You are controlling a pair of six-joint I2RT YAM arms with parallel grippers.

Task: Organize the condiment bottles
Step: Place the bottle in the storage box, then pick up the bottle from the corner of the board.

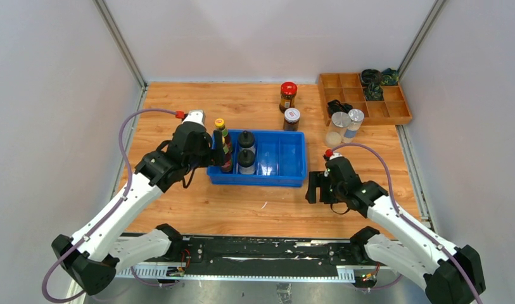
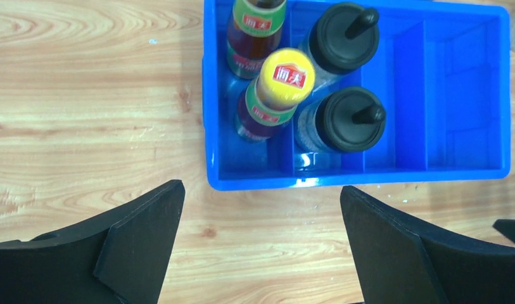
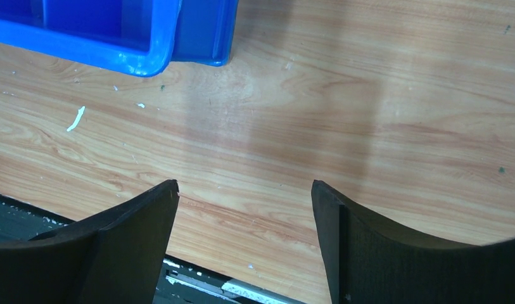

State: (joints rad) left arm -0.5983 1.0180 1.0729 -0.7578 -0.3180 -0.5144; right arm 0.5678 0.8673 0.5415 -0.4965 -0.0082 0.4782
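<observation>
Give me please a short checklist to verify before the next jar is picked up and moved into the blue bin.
1. Left end effector open and empty: ok.
2. Right end effector open and empty, over bare table: ok.
3. Yellow-capped bottles standing inside the blue bin: ok.
4. Black-lidded shakers standing in the neighbouring compartment: ok.
5. Free compartments in the bin: ok, the right ones hold nothing.
6. All jars inside the bin: not ok; the red-lidded jar, the white-lidded jar and two silver-lidded jars stand on the table outside it.
</observation>
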